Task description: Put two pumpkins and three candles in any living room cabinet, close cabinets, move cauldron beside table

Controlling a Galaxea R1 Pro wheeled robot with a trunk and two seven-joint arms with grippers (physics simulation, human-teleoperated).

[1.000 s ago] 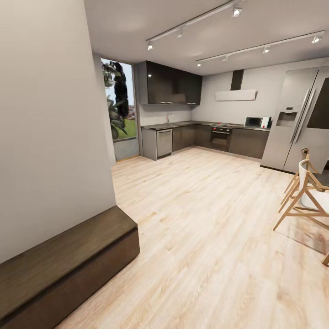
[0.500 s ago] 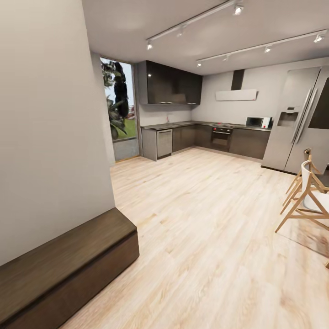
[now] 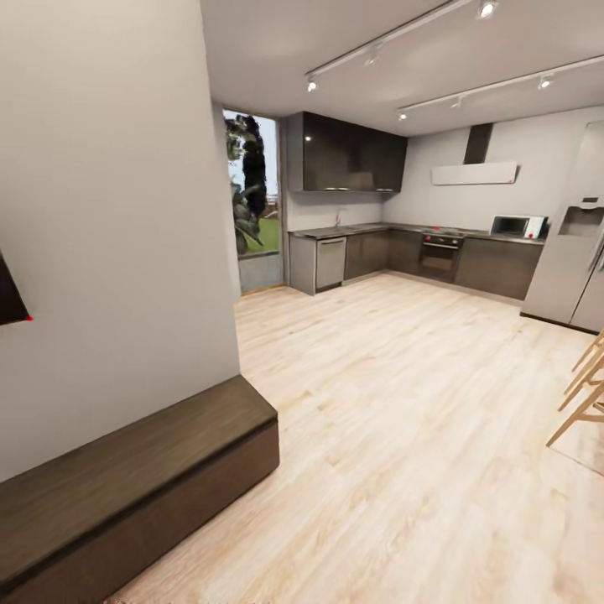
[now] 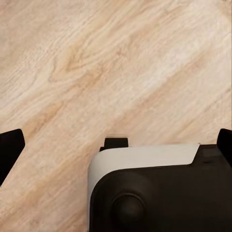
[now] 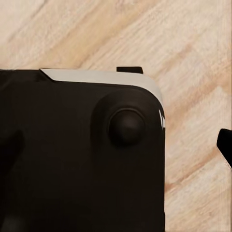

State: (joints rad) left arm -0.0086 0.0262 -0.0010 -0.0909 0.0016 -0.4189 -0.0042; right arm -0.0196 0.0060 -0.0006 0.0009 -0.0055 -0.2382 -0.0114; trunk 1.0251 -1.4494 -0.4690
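**Head view: low cabinet by the wall, kitchen beyond**

Head view: the long dark-brown cabinet (image 3: 143,482) sits low against the pale wall (image 3: 109,226) at the left, its plain front shut. A corner of a black TV (image 3: 10,294) juts from that wall at the picture's left edge. Light plank floor (image 3: 403,419) runs back to a kitchen with dark glossy cupboards (image 3: 352,155), an oven (image 3: 442,252), a microwave (image 3: 510,225) and a silver fridge (image 3: 579,252). A tall window (image 3: 253,201) stands beside the cupboards, and wooden chair legs (image 3: 583,394) show at the right edge.

Left wrist view: the left gripper (image 4: 116,145) hangs over plank floor, its black fingertips (image 4: 9,147) far apart at opposite edges, so the jaws are spread wide with nothing between them. Below sits a white and black part of the robot's body (image 4: 154,188).

Right wrist view: one black fingertip (image 5: 225,145) shows at the edge above the floor; I cannot tell how the right gripper's jaws stand. A black part of the robot's body (image 5: 82,154) lies close by.
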